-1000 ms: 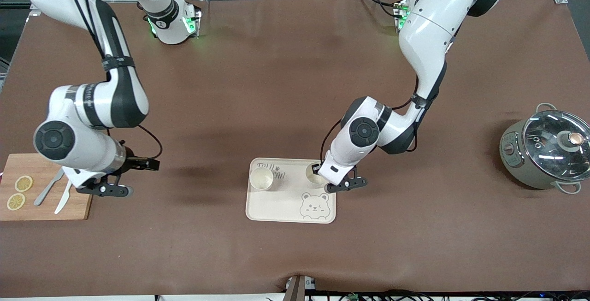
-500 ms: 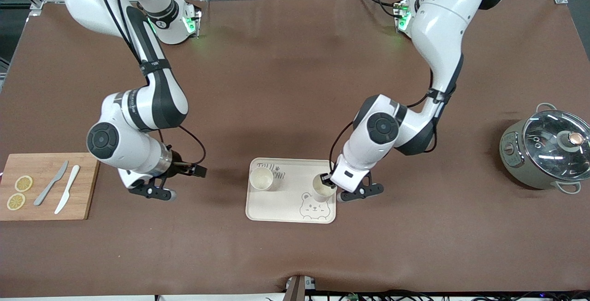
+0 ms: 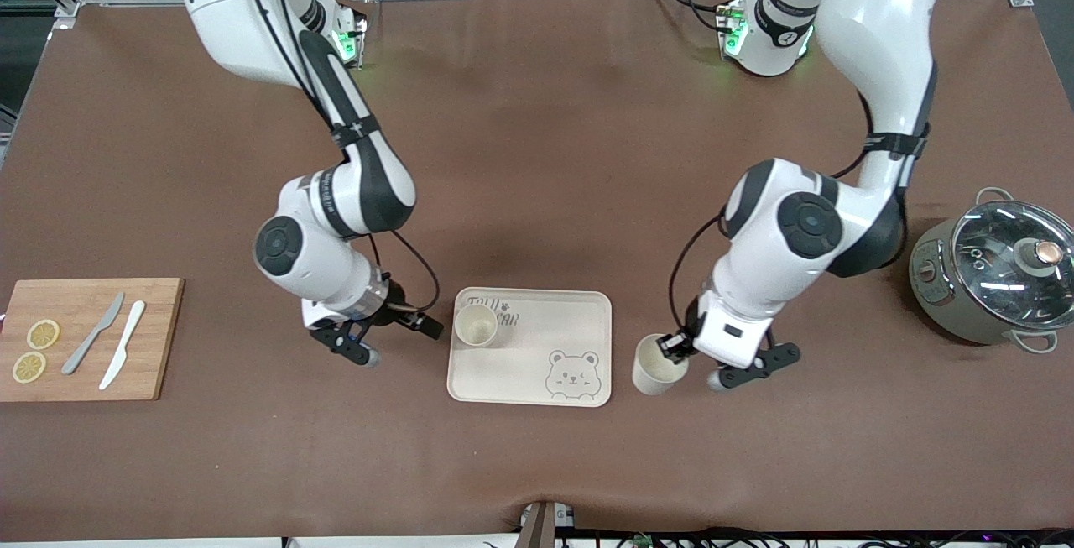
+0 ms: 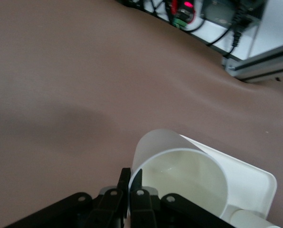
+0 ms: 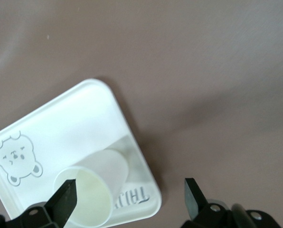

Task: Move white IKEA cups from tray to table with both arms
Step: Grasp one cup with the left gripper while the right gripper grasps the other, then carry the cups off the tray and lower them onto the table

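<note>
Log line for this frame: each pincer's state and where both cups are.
left pincer: shut on cup rim, beside bear tray | right pincer: open, beside tray | second cup: on tray

Brown table (image 3: pixel 537 153) with bear tray (image 3: pixel 579 338), wooden cutting board (image 3: pixel 159 338), lidded pot (image 3: pixel 948 279).

Two cups (image 3: pixel 476 329) (image 3: pixel 655 366), one tray (image 3: pixel 537 380), two knives (image 3: pixel 92 334) (image 3: pixel 122 355).

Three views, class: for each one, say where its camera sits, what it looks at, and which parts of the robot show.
Front view: high across the table, facing both arms; shows the left gripper holding a cup and the right gripper.
Left wrist view: on the left wrist, looking down on its fingers and that cup.
Right wrist view: on the right wrist, over the second cup.
All show the bear tray.
</note>
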